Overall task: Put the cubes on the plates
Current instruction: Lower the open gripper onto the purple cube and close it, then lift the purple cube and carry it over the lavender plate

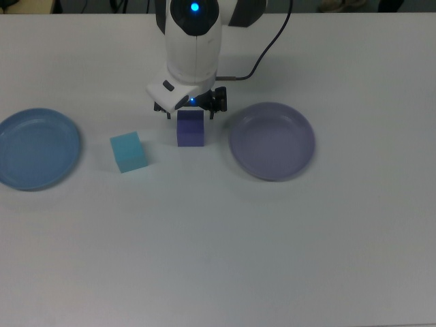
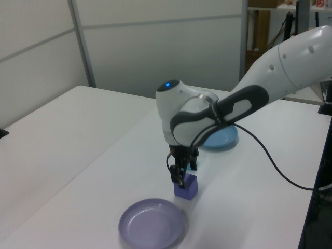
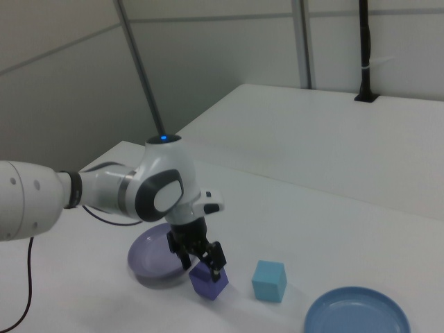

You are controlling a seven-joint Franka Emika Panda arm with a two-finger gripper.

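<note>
Clearly, the gripper (image 1: 190, 111) is lowered over the violet-blue cube (image 1: 190, 129), with its jaws spread wider than the cube and placed to either side of it; nothing is held yet. In the right view one fingertip is seen beside the cube's upper edge and the other beyond it, so the cube is judged to be straddled rather than clamped.

That cube rests on the white table (image 1: 218, 245), just beside the lavender plate (image 1: 272, 141) at the top view's right. The cyan cube (image 1: 129, 152) is set near it on the top view's left, apart from it, and the sky blue plate (image 1: 37, 148) lies well apart at the top view's far left edge. Both plates are empty, so neither cube is judged placed.

Several risks are judged from this stance. If the jaws are closed while the fingers are off centre, the cube could be pushed or twisted across the smooth table rather than gripped. If the descent is carried too far, the fingertips could be driven into the tabletop. If only the cube's top edge is caught, it could slip out during the lift. A swing toward the lavender plate made too low could knock its rim.
</note>
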